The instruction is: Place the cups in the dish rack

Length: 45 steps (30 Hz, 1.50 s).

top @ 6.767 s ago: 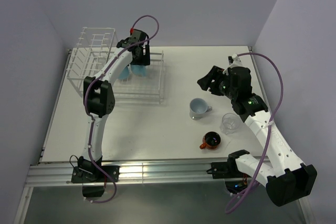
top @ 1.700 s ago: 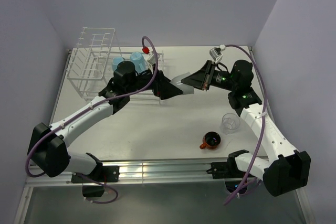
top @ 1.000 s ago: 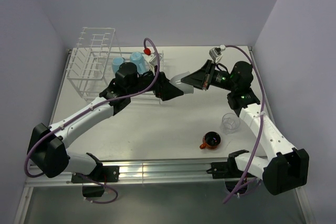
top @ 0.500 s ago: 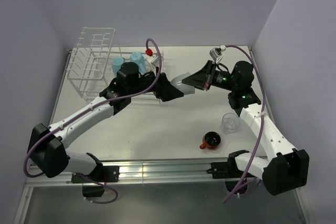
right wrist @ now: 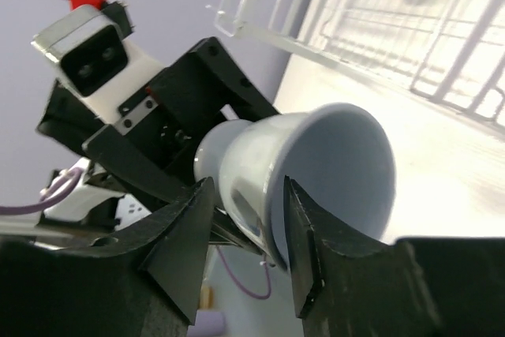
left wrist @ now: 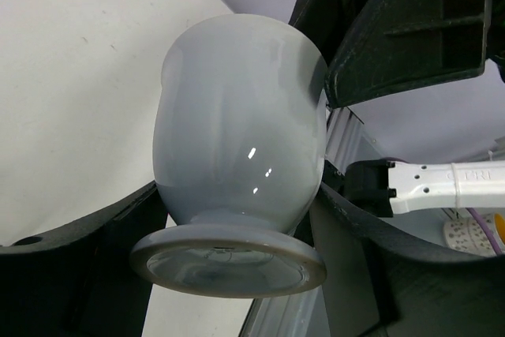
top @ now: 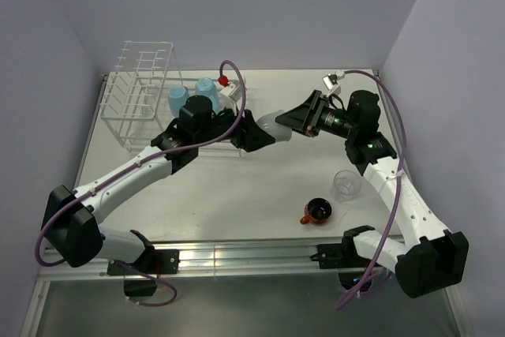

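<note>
Left pincer (top: 260, 132) is clenched on the pale grey-blue footed ceramic mug (left wrist: 241, 132), one finger pressed to each side of the lower body just above the foot. This mug hangs in mid-air over the white tabletop (top: 237, 187), lying sideways, just beside the low end of the white wire dish rack (top: 138, 88). Its foot points at the left wrist and its open mouth at the right one.

Right pincer (right wrist: 248, 195) meets it from the other side. Its two fingers straddle the mug's rim wall, one inside the mouth and one outside, but I cannot tell whether they press or stand free.

Five cups in all, one rack, two arms. In the low tray of the rack, close to the tall upright grid, lie the first light blue mug (top: 177, 99) and the second light blue mug (top: 207, 88), side by side. On the tabletop by the right arm stands one clear glass tumbler (top: 345, 185), upright. Near it, toward the near edge, sits one orange-red cup with a dark inside (top: 318, 211), mouth up.
</note>
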### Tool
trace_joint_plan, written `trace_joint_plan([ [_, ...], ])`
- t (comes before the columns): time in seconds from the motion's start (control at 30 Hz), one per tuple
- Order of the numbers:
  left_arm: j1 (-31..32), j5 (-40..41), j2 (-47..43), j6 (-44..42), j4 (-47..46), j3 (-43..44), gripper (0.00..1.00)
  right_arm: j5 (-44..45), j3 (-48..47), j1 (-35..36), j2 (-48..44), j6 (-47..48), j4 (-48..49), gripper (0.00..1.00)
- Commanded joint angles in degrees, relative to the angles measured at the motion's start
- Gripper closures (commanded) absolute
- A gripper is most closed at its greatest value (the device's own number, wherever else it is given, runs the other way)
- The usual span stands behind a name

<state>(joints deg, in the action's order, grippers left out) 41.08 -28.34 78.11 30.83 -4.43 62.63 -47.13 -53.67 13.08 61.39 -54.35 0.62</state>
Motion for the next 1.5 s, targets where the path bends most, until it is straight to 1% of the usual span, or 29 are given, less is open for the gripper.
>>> trace_joint_plan([
  [0.0,0.1,2.2,-2.8,-1.0,-4.1,1.4,1.00,4.1,-3.6,0.1,-2.0,3.7,-3.1,0.51],
  [0.3,0.2,4.3,-3.1,-0.9,-3.7,1.0,1.00,7.6,-4.5,0.1,-2.1,6.5,-6.7,0.48],
  [0.57,0.0,9.4,-5.1,-2.4,-0.1,1.8,1.00,16.2,-7.1,0.0,-2.8,11.5,-14.3,0.47],
  [0.7,-0.4,11.8,-6.0,-3.1,2.1,2.4,1.00,19.3,-7.5,0.1,-3.2,12.7,-16.0,0.47],
  [0.83,-1.8,13.1,-7.1,-3.0,3.1,2.6,1.00,21.9,-7.8,0.0,-3.2,14.0,-17.3,0.46],
  [0.97,-4.9,13.8,-7.3,-2.4,4.3,4.0,1.00,23.3,-7.7,0.0,-3.2,14.7,-18.4,0.46],
  [1.17,-10.1,16.7,-4.6,-1.4,12.0,9.9,1.00,25.2,-7.9,0.1,-3.6,15.8,-19.9,0.46],
  [1.27,-12.6,18.6,-2.4,-1.1,15.3,14.7,1.00,25.9,-8.0,0.1,-3.7,16.5,-20.5,0.46],
  [1.47,-15.0,20.2,6.9,-2.7,20.5,24.1,1.00,26.4,-7.7,0.0,-3.8,17.4,-21.1,0.46],
])
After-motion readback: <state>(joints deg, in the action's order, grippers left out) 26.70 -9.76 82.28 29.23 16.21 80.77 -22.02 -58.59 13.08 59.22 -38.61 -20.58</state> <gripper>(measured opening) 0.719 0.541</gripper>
